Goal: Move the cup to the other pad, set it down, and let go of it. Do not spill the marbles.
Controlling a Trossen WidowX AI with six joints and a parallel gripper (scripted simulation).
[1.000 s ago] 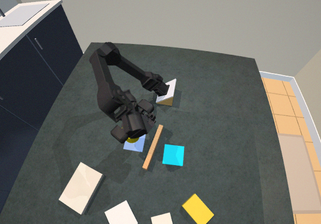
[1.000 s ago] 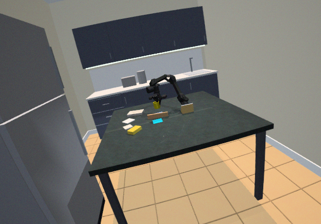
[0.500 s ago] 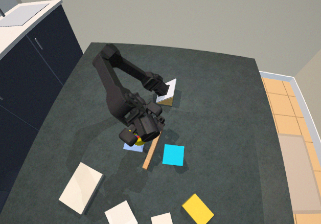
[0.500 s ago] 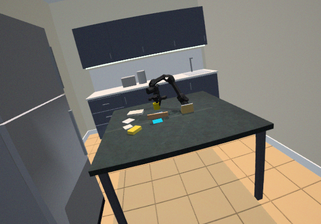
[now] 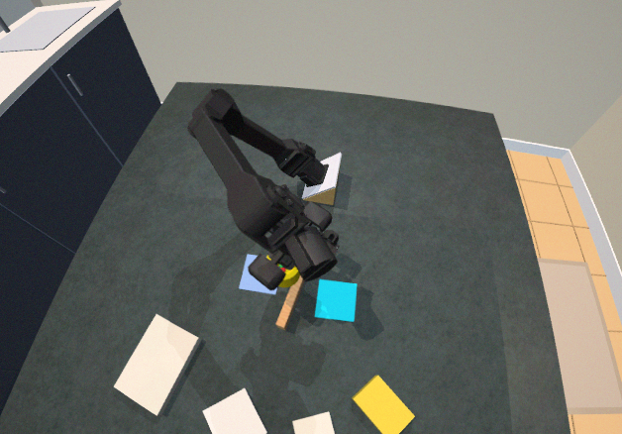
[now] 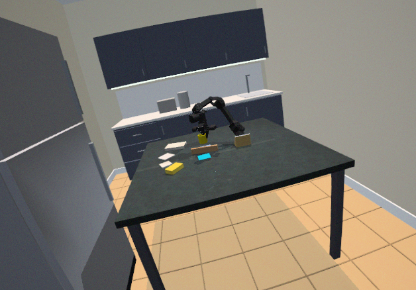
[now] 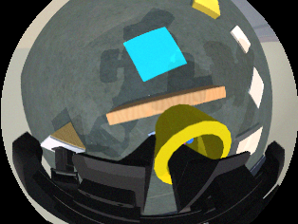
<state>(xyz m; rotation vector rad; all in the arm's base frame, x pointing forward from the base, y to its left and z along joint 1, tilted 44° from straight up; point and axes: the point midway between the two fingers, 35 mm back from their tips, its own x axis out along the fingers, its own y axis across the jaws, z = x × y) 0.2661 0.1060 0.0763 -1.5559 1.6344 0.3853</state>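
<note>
The yellow cup (image 5: 287,278) (image 6: 202,139) (image 7: 182,119) hangs above the table, roughly upright. My gripper (image 6: 203,134) (image 7: 162,151) is shut on its wall, one finger inside and one outside. A blue marble (image 7: 190,140) shows inside in the wrist view; red and green bits show in the top view. The other marbles are hidden. The periwinkle pad (image 5: 249,280) is partly covered by the gripper and cup. The cyan pad (image 5: 336,300) (image 6: 204,156) (image 7: 154,54) is bare, on the far side of the wooden bar from the periwinkle pad.
The wooden bar (image 5: 289,304) (image 6: 204,149) (image 7: 166,105) stands between the pads, close to the cup in view. A white-topped tan block (image 6: 242,140) (image 7: 68,135) is near the arm's base. White slabs (image 5: 156,363) (image 5: 235,413) and a yellow block (image 5: 383,406) (image 6: 173,168) lie farther off.
</note>
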